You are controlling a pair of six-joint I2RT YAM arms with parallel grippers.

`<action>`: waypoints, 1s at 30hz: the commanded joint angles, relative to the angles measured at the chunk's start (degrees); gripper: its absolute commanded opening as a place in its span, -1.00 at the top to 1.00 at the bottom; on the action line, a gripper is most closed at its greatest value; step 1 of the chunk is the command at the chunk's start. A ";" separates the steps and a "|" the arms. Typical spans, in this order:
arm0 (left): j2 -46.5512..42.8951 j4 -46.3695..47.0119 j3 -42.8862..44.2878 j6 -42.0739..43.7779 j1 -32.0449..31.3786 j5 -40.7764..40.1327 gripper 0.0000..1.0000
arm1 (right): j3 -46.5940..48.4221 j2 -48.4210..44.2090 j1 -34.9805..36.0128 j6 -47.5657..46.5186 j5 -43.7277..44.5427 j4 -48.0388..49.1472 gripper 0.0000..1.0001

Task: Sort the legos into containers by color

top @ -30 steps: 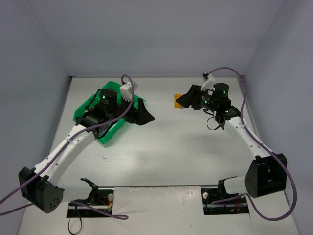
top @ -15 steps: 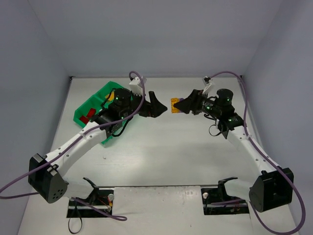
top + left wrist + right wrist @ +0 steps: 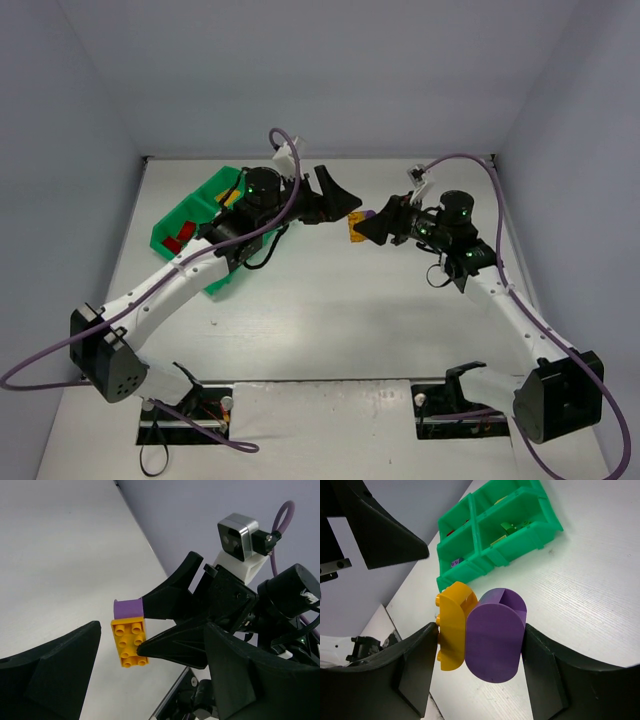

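My right gripper (image 3: 481, 642) is shut on two joined legos, a yellow brick (image 3: 452, 625) and a purple brick (image 3: 495, 635), and holds them above the table. In the top view they hang at table centre, the yellow brick (image 3: 356, 231) toward the left arm. My left gripper (image 3: 338, 203) is open, its jaws wide apart just short of the yellow brick (image 3: 130, 641), which sits below the purple one (image 3: 129, 609). The green four-compartment tray (image 3: 168, 228) lies at the back left, behind the left arm.
The tray (image 3: 476, 521) holds a lime brick (image 3: 507, 526) in one compartment and a small purple piece (image 3: 455, 562) in another. A red brick (image 3: 180, 241) shows in its left part. The side walls stand close on both sides.
My left gripper has swung from over the tray to the right, up to the right gripper. My right gripper has moved only a little with the joined bricks.
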 commanded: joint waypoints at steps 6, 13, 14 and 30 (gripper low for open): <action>4.14 -8.62 7.88 1.74 -2.75 -3.82 -0.53 | 3.32 -0.57 1.04 -4.05 1.69 1.88 0.46; 6.43 -8.91 7.88 2.80 -3.36 -4.70 -0.51 | 3.85 -0.21 1.92 -4.49 1.96 1.70 0.45; 6.52 -8.47 7.88 2.88 -3.36 -4.53 -0.51 | 3.85 -0.13 2.01 -4.49 1.96 1.70 0.46; 6.78 -5.04 5.69 1.74 -3.45 0.56 0.48 | 3.85 0.14 2.36 -4.14 2.31 1.88 0.45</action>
